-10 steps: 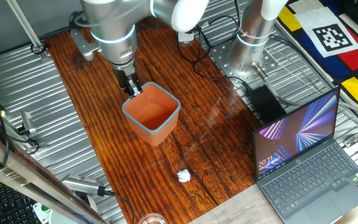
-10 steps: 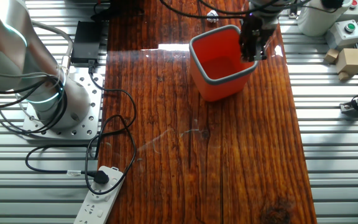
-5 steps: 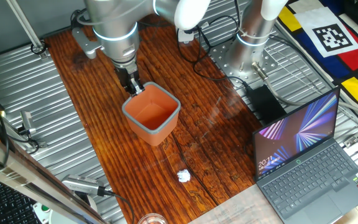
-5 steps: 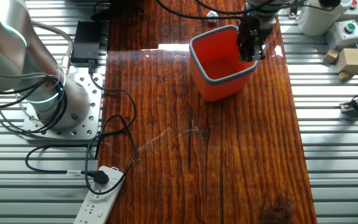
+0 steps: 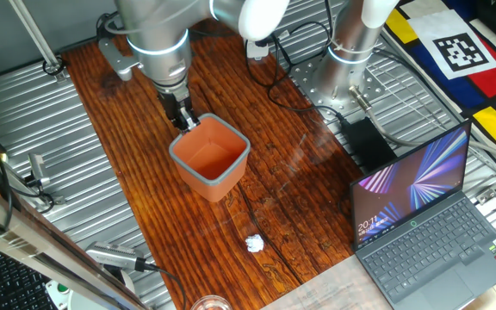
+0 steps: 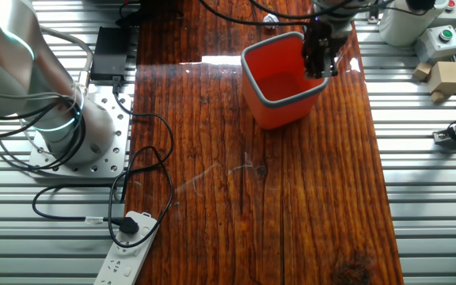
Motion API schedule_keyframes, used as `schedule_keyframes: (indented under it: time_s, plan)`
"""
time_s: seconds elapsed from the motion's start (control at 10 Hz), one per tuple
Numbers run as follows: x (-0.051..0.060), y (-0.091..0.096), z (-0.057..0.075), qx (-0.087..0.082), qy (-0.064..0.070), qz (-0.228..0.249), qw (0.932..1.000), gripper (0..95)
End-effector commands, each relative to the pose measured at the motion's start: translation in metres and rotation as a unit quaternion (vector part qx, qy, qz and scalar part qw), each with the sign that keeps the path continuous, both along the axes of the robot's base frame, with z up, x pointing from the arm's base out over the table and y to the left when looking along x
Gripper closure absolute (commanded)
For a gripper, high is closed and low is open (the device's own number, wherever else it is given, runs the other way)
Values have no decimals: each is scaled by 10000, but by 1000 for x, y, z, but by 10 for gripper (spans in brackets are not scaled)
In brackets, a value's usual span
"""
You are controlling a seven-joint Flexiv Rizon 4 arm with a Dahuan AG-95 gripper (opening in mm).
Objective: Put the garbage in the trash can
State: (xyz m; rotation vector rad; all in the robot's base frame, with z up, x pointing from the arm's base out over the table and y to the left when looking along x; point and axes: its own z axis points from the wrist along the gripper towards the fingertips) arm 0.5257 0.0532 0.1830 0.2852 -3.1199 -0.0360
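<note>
The trash can is a squarish orange pot standing upright on the wooden table; it also shows in the other fixed view. My gripper hangs straight down at the pot's back-left corner, its dark fingers astride the rim, one inside and one outside. The fingers stand slightly apart and hold nothing. The garbage, a small white crumpled paper wad, lies on the wood well in front of the pot, and shows small at the top edge of the other view.
An open laptop stands at the right. A second arm's base with cables and a power strip sits beside the table. A clear glass stands at the near edge.
My gripper has stayed still at the pot's rim. The pot and the paper wad have not moved.
</note>
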Motion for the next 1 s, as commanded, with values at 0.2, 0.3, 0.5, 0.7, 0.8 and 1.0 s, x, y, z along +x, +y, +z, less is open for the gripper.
schedule_keyframes:
  time_s: [0.2,0.3,0.5,0.7,0.8,1.0]
  plan:
    - [-1,0,0,-43,259,651,9975,950]
    - [-1,0,0,-59,286,881,9957,950]
    - [-1,0,0,-24,272,1153,9930,950]
    - [-1,0,0,59,254,1344,9906,950]
    - [-1,0,0,62,256,1355,9904,950]
    - [-1,0,0,84,255,1414,9896,950]
